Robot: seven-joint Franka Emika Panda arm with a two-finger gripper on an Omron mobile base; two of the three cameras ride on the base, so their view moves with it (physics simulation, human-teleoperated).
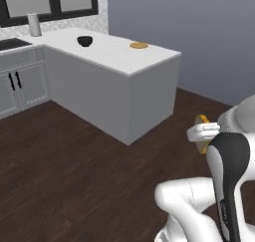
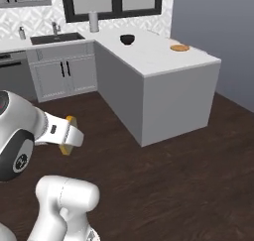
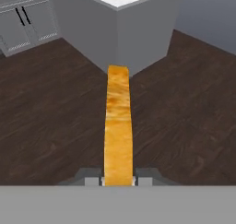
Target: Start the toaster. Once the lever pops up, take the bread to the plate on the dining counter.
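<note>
While the left base view catches the bread as no more than an orange sliver poking out past the white wrist, the hand view lays the slice out edge-on, running straight away from the fingers. The hand is clamped shut on it, the two fingertips pressing its flat faces from either side near the slice's nearer end. From the right base view the same slice peeks out above and below the white hand body, well above the dark wooden floor.

Ahead of the hand stands the dining bench, a white marble slab on a grey base; in the hand view, its grey corner rises just beyond the far tip of the bread. The plate, a flat tan-orange disc, lies on that slab well apart from the hand, near the bench's end edge. The right base view shows it close to the far corner. Left of the plate on the same top sits a small black bowl, and further left a steel canister stands by the window. The right base view adds a sink with a faucet in the long worktop beyond the hand.
</note>
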